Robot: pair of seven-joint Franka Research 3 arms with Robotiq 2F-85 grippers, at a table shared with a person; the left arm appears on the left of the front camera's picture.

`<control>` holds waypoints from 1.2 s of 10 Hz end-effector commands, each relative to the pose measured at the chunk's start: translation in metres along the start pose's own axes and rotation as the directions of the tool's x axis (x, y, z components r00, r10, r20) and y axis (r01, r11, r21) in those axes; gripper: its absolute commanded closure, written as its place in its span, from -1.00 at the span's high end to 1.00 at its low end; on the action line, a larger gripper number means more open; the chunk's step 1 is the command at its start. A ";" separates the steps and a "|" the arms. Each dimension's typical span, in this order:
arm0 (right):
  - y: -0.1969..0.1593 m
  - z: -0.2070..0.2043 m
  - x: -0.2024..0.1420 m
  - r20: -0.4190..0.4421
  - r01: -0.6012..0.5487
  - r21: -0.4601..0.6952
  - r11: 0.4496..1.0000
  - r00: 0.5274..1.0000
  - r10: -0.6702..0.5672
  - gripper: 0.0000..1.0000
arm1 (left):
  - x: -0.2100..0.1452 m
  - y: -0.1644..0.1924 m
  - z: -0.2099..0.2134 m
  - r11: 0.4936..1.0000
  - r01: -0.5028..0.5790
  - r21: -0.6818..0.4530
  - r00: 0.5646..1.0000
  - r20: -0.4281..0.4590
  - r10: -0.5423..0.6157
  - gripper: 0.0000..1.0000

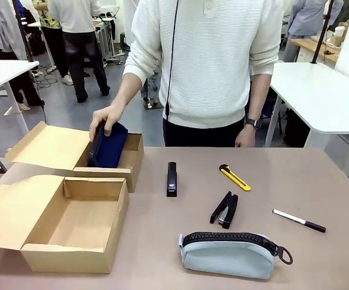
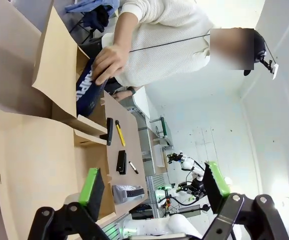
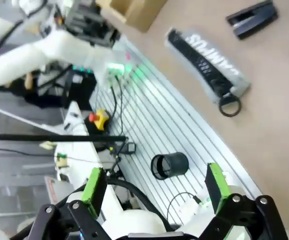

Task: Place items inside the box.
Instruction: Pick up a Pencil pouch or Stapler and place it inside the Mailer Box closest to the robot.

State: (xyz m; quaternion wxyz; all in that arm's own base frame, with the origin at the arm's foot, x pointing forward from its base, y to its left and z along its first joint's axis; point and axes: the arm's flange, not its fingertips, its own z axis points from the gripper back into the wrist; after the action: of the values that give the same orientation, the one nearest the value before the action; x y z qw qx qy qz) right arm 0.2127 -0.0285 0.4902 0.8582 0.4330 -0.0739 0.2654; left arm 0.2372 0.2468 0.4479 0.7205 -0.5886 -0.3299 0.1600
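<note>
Front view: the person's hand (image 1: 105, 124) grips a navy pouch (image 1: 109, 148), standing it in the narrower cardboard box (image 1: 136, 158). On the wrist views, the left gripper (image 2: 153, 182) and right gripper (image 3: 154, 184) are spread wide, holding nothing. The larger box (image 1: 72, 257) sits open with nothing inside, while the grey pencil pouch (image 1: 229, 257) and black stapler (image 1: 224, 209) lie on the table to its right, so I'd say both placements remain.
</note>
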 end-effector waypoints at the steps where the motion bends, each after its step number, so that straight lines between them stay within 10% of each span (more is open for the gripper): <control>1: 0.008 -0.015 0.009 -0.057 -0.032 0.002 0.999 0.998 0.032 1.00 | 0.000 -0.002 0.000 1.000 0.022 -0.021 1.000 0.009 -0.021 1.00; 2: 0.023 -0.032 0.012 -0.319 -0.189 -0.030 0.981 0.932 0.170 1.00 | 0.000 -0.002 0.000 1.000 0.022 -0.021 1.000 0.009 -0.021 1.00; 4: 0.039 -0.097 0.072 -0.540 -0.466 -0.121 0.877 0.772 0.335 1.00 | 0.000 -0.002 0.000 1.000 0.022 -0.021 1.000 0.009 -0.021 1.00; 8: 0.065 -0.208 0.133 -0.611 -0.746 -0.285 0.602 0.625 0.486 1.00 | 0.000 -0.002 0.000 1.000 0.022 -0.021 1.000 0.009 -0.021 1.00; 10: 0.085 -0.214 0.125 -0.640 -0.725 -0.177 0.665 0.599 0.482 1.00 | 0.000 -0.002 0.000 1.000 0.022 -0.021 1.000 0.009 -0.021 1.00; 12: 0.085 -0.220 0.135 -0.758 -0.838 -0.191 0.511 0.457 0.466 1.00 | 0.000 -0.002 0.000 1.000 0.022 -0.021 1.000 0.009 -0.021 1.00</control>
State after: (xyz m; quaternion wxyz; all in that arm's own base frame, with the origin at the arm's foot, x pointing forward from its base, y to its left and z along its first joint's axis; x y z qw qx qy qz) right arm 0.2621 0.2290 0.4610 0.7427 0.0317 -0.0428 0.6675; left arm 0.2371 0.2475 0.4484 0.7203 -0.5889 -0.3304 0.1586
